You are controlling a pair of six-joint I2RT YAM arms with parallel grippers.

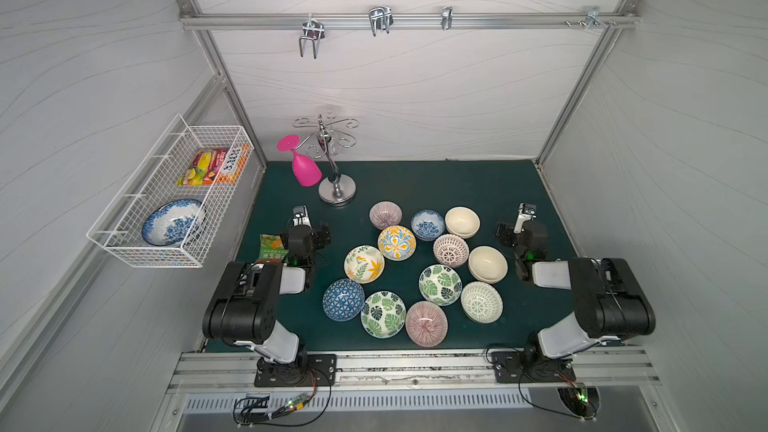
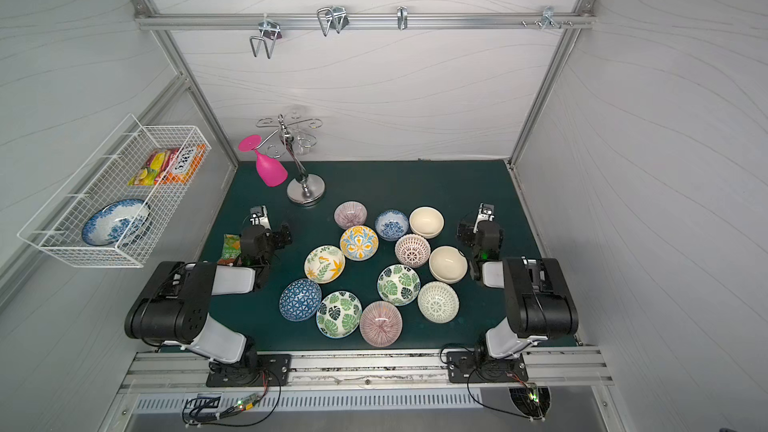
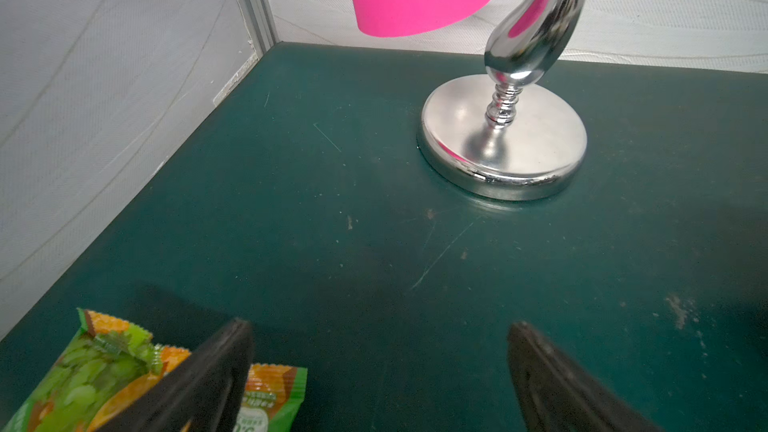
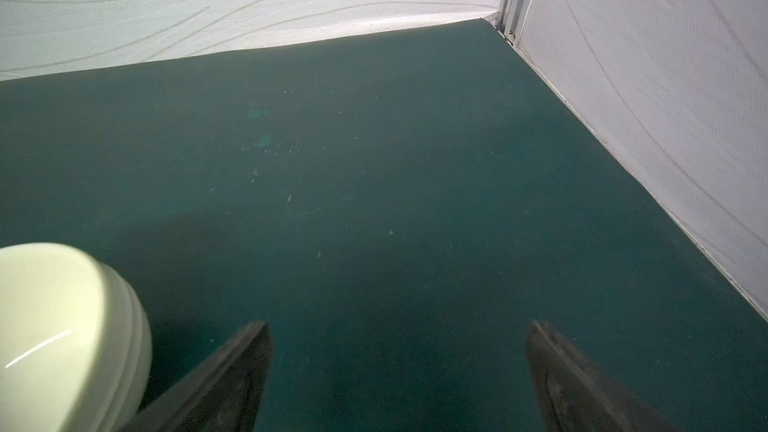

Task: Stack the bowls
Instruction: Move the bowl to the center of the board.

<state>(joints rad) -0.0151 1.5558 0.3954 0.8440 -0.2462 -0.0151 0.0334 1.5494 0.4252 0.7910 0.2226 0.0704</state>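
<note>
Several small bowls sit upright and apart on the green mat [image 1: 478, 184], none stacked. In both top views I see a pink striped bowl [image 1: 385, 214], a blue patterned one [image 1: 427, 224], a cream one [image 1: 462, 222] [image 2: 426, 222], a yellow-orange one [image 1: 396, 242], a white lattice one [image 1: 451, 250] and a green leaf one [image 1: 440, 284]. My left gripper [image 3: 379, 324] [image 1: 300, 218] hovers open and empty left of the cluster. My right gripper [image 4: 399, 324] [image 1: 524, 214] is open and empty right of it, with a cream bowl [image 4: 62, 326] just beside one finger.
A chrome stand [image 1: 337, 191] [image 3: 503, 139] holds a hanging pink goblet [image 1: 305, 168] at the back left. A green snack packet [image 1: 272, 248] [image 3: 104, 367] lies by the left gripper. A wire basket [image 1: 166, 197] on the left wall holds a blue-and-white dish [image 1: 172, 222].
</note>
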